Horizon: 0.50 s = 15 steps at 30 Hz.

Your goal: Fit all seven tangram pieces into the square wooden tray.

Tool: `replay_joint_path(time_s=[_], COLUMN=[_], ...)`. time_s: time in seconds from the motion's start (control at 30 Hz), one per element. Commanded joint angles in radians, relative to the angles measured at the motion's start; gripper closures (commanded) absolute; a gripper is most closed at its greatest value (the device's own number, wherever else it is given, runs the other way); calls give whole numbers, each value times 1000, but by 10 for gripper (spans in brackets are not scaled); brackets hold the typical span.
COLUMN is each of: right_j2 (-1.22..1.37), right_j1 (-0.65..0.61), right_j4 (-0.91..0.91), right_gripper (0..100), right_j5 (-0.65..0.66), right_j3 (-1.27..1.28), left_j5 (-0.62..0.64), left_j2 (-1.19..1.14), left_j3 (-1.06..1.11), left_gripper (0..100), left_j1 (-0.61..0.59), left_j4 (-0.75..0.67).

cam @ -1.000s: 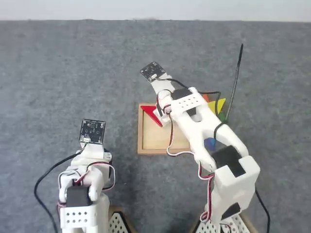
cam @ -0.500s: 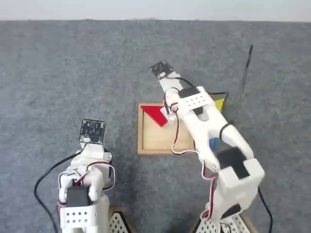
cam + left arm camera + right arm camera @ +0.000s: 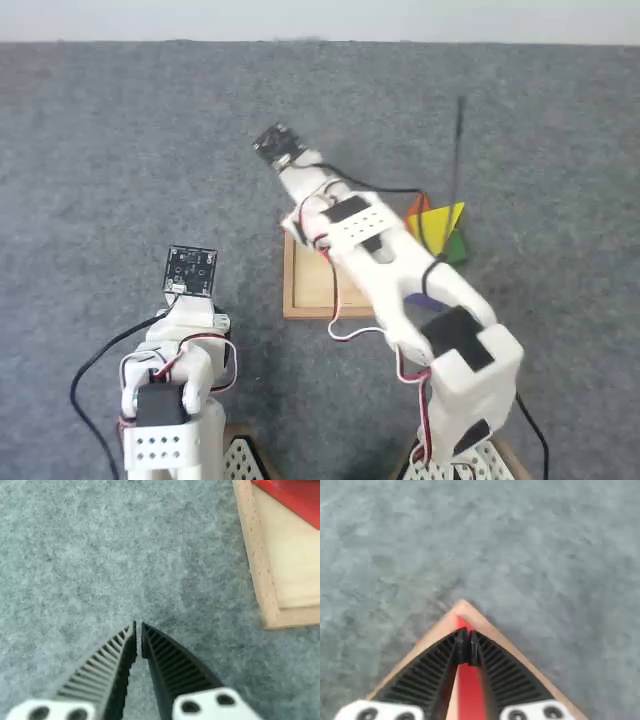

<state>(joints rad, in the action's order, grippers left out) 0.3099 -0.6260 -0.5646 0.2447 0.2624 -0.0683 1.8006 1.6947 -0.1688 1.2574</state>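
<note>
Two SO-101 arms stand side by side on a grey carpeted table (image 3: 150, 130), and the square wooden tray (image 3: 303, 285) lies on the carpet in front of them, nearer the right one. The right arm stretches out across the tray, covering much of it from above.

In its wrist view the right claw (image 3: 468, 647) has its black ribbed fingers pressed together, tips meeting, directly over one corner of the tray (image 3: 461, 609). A red piece (image 3: 468, 690) lies in that corner beneath the fingers. Whether the tips rest on the piece or hang just above it is hard to judge from this angle.

The left claw (image 3: 138, 630) hangs low over bare carpet beside the tray, well short of its rim (image 3: 257, 580). Its fingers are drawn together on nothing. The red piece (image 3: 295, 500) sits on the tray floor at the edge of that view.

Just beyond the tray's far side from the left arm is a loose cluster of pieces: orange (image 3: 418, 208), yellow (image 3: 450, 215) and green (image 3: 455, 246). A sliver of purple (image 3: 422, 298) shows under the right arm. A thin black cable (image 3: 458, 150) runs away past the cluster. Any print on the small camera boards is too fine to read.
</note>
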Motion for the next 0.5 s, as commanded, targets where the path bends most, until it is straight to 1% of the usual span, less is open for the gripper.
replay_joint_path(time_s=[0.0,0.27,0.37,0.47], right_j2=[5,13,12,12], right_j1=[-16,65,77,82], right_j4=[21,-99,-131,-139], right_gripper=[992,992,992,992], right_j5=[11,11,15,49], right_j3=[-15,-15,-14,-14], left_j5=[-2,-2,-2,-2], left_j2=[17,17,17,17], left_j3=[-10,-10,-10,-10], left_gripper=[979,979,979,979], left_j1=[6,6,6,6], left_j4=[3,3,3,3])
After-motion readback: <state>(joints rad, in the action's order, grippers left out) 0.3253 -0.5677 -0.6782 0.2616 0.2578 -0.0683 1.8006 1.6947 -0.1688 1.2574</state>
